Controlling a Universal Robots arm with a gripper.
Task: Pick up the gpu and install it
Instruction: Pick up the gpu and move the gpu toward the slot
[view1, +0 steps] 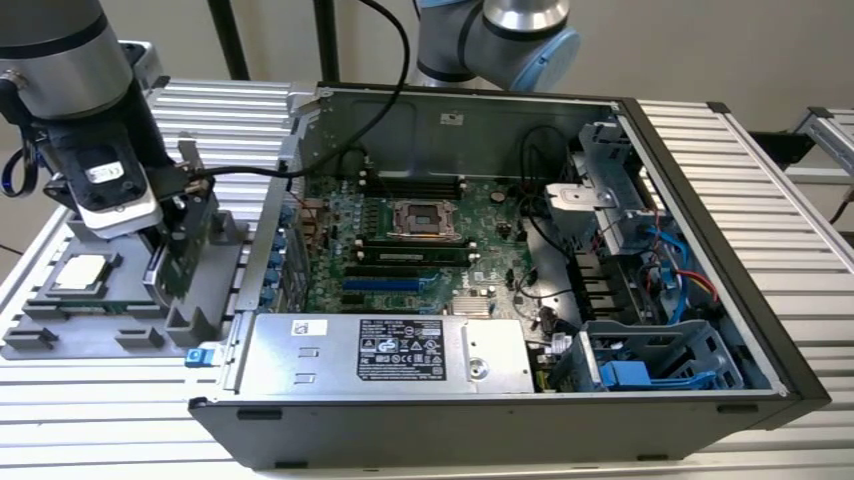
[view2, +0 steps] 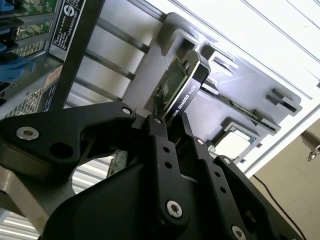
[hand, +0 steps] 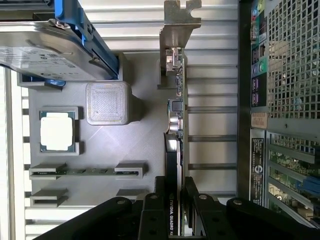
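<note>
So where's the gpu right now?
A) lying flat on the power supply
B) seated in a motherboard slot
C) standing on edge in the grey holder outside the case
C: the gpu stands on edge in the grey holder, outside the computer case, with the gripper clamped on it.

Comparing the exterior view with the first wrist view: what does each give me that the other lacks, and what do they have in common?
The exterior view adds the open inside of the computer case: the motherboard, the power supply, and the arm reaching down beside it.

The first wrist view adds the hard drive with blue clips, the card's silver bracket and the case's rear grille.

Shared: the gray tray, the processor chip, and the gpu standing on edge in the tray with the gripper shut on it.
</note>
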